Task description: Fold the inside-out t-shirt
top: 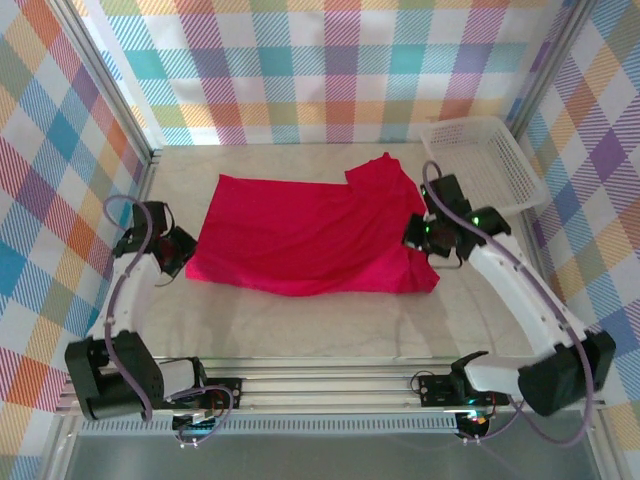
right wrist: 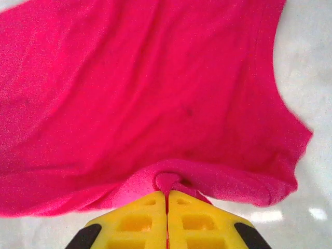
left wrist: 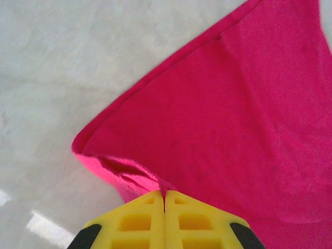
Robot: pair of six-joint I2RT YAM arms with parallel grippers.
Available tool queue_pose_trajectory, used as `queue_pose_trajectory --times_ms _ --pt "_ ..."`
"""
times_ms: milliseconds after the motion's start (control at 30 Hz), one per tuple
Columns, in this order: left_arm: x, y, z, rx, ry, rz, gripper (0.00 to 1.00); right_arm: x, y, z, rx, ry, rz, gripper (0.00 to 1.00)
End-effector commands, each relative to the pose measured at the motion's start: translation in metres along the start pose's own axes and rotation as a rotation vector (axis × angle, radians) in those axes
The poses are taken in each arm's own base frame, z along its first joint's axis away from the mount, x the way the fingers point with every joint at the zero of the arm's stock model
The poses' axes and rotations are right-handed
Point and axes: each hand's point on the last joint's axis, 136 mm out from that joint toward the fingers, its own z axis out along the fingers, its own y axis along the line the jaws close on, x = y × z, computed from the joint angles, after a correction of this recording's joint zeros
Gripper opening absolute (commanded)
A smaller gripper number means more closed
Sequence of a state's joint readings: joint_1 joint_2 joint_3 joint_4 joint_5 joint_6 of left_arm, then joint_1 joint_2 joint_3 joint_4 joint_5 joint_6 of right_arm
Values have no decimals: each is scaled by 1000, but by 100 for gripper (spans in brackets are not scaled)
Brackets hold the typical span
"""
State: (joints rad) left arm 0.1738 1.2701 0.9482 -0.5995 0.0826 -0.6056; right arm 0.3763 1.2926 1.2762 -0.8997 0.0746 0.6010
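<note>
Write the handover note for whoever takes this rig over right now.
Left gripper: shut, pinching the t-shirt at its left edge.
Right gripper: shut, pinching bunched fabric at the shirt's right edge.
Things: the shirt's near side is lifted off the table, its far side still on it; the shirt is rumpled at its far right corner. The white basket stands apart, far right.
Done: both edges gripped.
Left: the folds themselves.

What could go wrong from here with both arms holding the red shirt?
The left end effector pinches just a small corner of the t-shirt, so the cloth could slip out under tension. The fabric at the right end effector is bunched, so a fold may lock in creases. The basket stands close to that end effector; a wide swing might bump it.
</note>
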Motion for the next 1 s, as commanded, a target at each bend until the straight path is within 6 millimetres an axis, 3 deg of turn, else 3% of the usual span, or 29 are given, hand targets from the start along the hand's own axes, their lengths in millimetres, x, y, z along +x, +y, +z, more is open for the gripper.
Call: queue_pose_trajectory --times_ms 0,167,333,600,933,967 --pt "-26 -22 11 -1 -54 30 0 -46 17 9 -43 -75 -81 0" --pt "-41 -42 41 -32 -30 67 0 -81 17 44 -19 -56 -68 0" --pt "-53 -54 66 -75 1 111 0 -103 14 76 -12 -18 -41 0" --pt "-54 -55 104 -125 62 132 0 -118 18 110 -10 28 -24 0" --pt "-68 -57 122 -176 55 168 0 -135 7 150 20 78 14 0" --pt "-70 -58 124 -178 57 169 7 -136 6 154 24 83 19 0"
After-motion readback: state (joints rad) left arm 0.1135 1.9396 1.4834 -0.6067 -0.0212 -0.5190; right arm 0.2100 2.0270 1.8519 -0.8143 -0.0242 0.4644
